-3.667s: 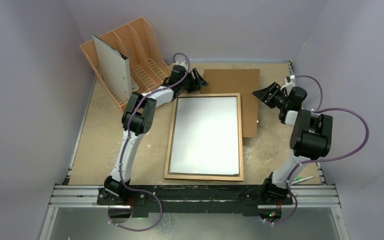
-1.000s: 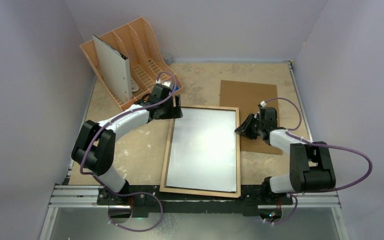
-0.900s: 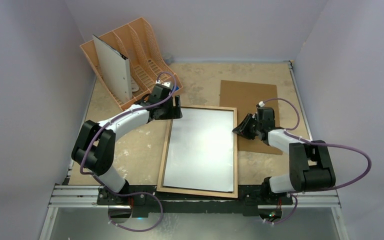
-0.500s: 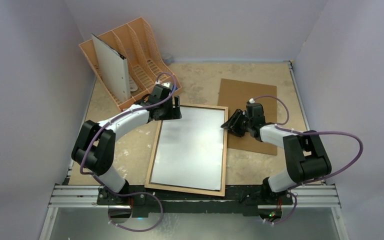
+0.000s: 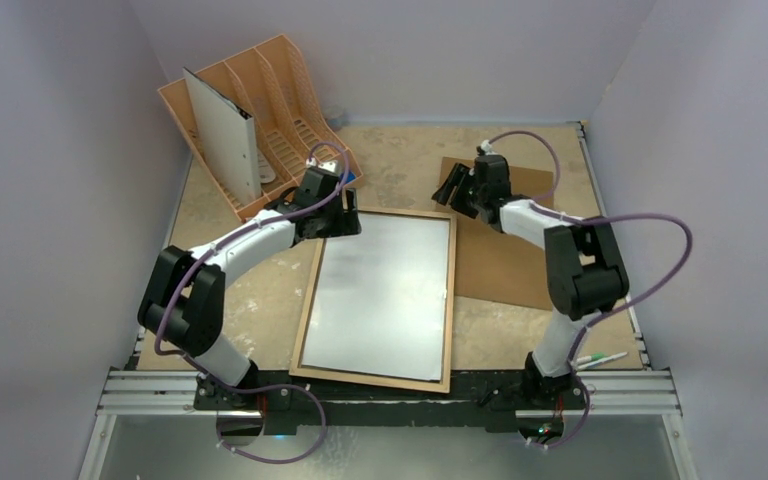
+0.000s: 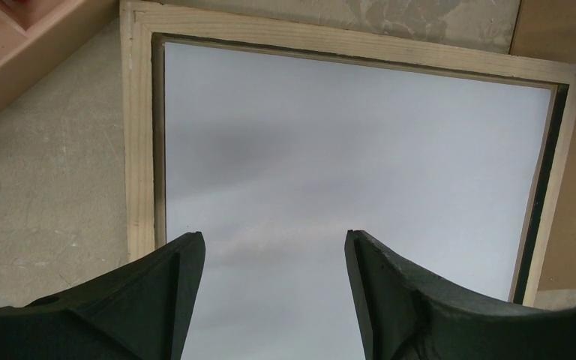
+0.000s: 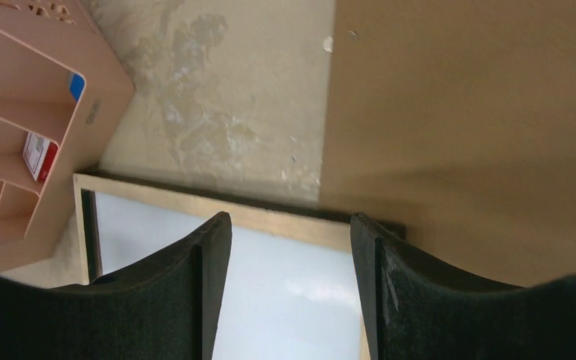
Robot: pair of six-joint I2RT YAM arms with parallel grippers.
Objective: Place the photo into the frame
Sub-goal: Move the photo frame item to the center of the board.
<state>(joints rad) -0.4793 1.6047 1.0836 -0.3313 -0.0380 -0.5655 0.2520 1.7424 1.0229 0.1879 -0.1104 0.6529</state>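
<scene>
The frame (image 5: 309, 305) lies flat mid-table, its light wood rim up and slightly turned. Inside it rests the photo (image 5: 385, 295), white reverse up; its printed side is hidden. My left gripper (image 5: 347, 214) hovers open over the frame's far left corner. In the left wrist view the open left gripper (image 6: 274, 247) hangs above the photo (image 6: 345, 165), beside the frame's rim (image 6: 139, 150). My right gripper (image 5: 450, 186) is open at the frame's far right corner. In the right wrist view the right gripper (image 7: 291, 225) straddles the frame's rim (image 7: 150, 193) above the photo (image 7: 285, 292), holding nothing.
A brown backing board (image 5: 505, 260) lies right of the frame, partly under it, and fills the right of the right wrist view (image 7: 465, 112). A peach file rack (image 5: 260, 100) holding a white board (image 5: 222, 135) stands far left. Pens (image 5: 600, 358) lie near the right base.
The frame with the photo slid left and turned a little. My right gripper left the frame's right edge and moved to the far right corner. The left gripper moved and rose.
</scene>
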